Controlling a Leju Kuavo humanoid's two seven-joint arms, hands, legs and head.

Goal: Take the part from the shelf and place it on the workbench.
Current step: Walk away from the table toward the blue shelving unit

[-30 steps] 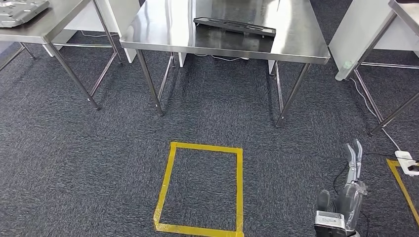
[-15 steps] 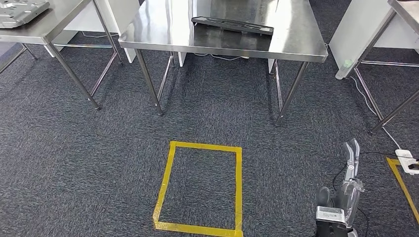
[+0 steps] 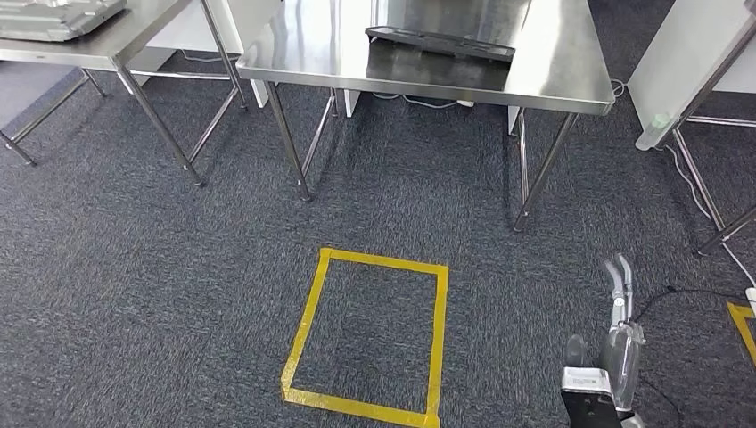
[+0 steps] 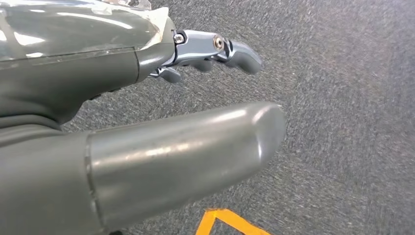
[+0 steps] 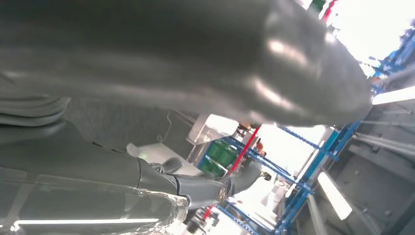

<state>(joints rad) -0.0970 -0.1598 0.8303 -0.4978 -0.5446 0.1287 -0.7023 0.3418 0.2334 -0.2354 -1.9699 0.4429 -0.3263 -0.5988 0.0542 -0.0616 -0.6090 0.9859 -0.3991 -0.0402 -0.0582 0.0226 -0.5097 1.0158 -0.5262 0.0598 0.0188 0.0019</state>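
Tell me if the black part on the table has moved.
No. The black part sits at the same spot on the steel table; the whole view shifted, so the camera moved.

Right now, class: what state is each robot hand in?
Left hand: open, holding nothing.
Right hand: open, holding nothing.

Right hand (image 5: 161, 122) hogs most of the shot, thick thumb and darker fingers (image 5: 205, 188) apart, holding nothing. Behind it there's blue racking (image 5: 313, 183) and something green (image 5: 219, 157), pretty blown out.
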